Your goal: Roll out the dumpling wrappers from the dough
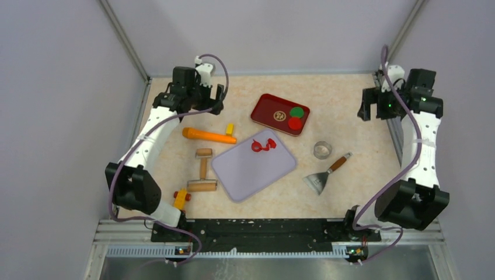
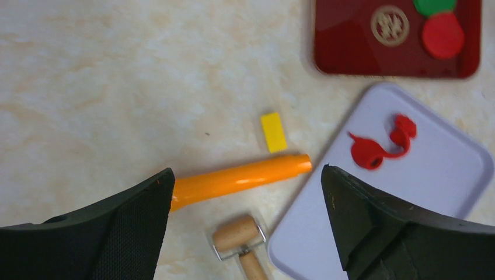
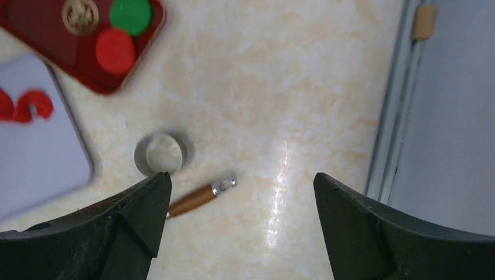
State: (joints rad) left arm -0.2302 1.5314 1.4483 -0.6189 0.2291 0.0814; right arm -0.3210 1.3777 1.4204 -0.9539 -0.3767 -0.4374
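A round red dumpling wrapper (image 1: 295, 123) lies on the dark red tray (image 1: 265, 107) next to a green disc (image 1: 297, 112); it also shows in the left wrist view (image 2: 442, 35) and the right wrist view (image 3: 115, 51). Ragged red dough scraps (image 1: 262, 145) lie on the far part of the lilac board (image 1: 251, 169); they also show in the left wrist view (image 2: 379, 146). My left gripper (image 1: 211, 102) is open and empty, raised at the far left. My right gripper (image 1: 373, 108) is open and empty, raised at the far right.
An orange rolling pin (image 1: 208, 136) and a small yellow block (image 1: 230, 128) lie left of the board. A wooden roller (image 1: 202, 172) lies near the board's left edge. A metal ring cutter (image 1: 321, 150) and a scraper (image 1: 324, 174) lie to the right. Walls enclose the table.
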